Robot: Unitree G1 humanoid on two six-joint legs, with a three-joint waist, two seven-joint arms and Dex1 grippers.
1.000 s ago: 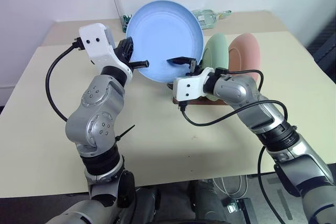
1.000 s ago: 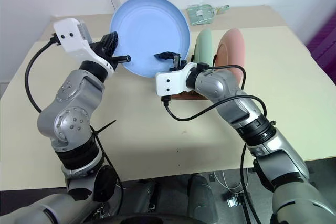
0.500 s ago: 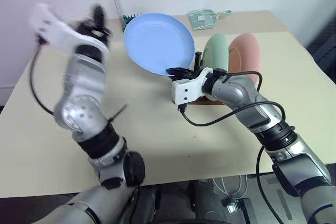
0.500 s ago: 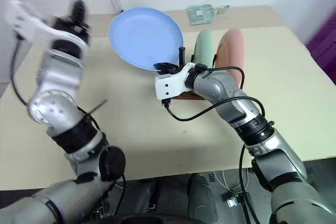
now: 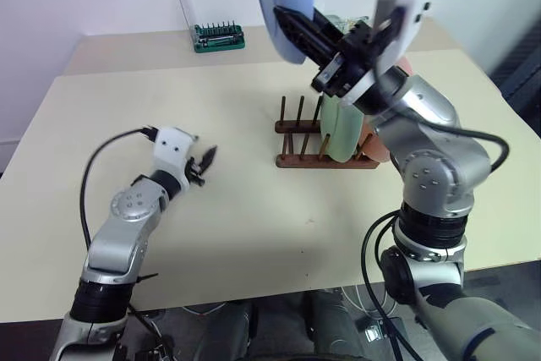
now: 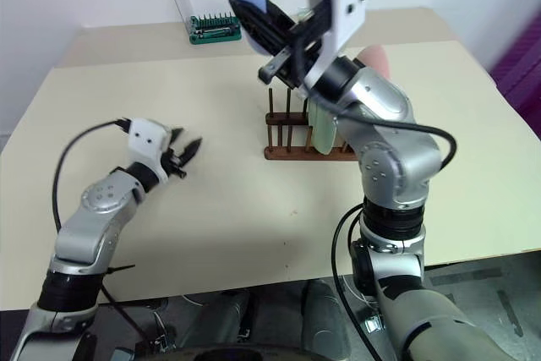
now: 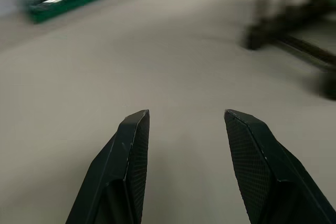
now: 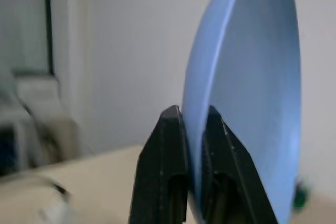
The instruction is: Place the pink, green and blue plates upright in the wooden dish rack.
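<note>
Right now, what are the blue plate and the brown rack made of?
The blue plate looks like smooth matte plastic: one even pale blue, thin rim, no sharp glints. It could be glazed ceramic; looks alone can't settle it. The wooden dish rack looks like dark stained wood: brown bars with thin round pegs standing up.

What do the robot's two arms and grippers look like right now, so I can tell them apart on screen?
Both arms are silver-grey metal with rounded joints and dark bands. Each wrist carries a white housing with a looping black cable. The left gripper and right gripper each have two black fingers with textured inner pads.
</note>
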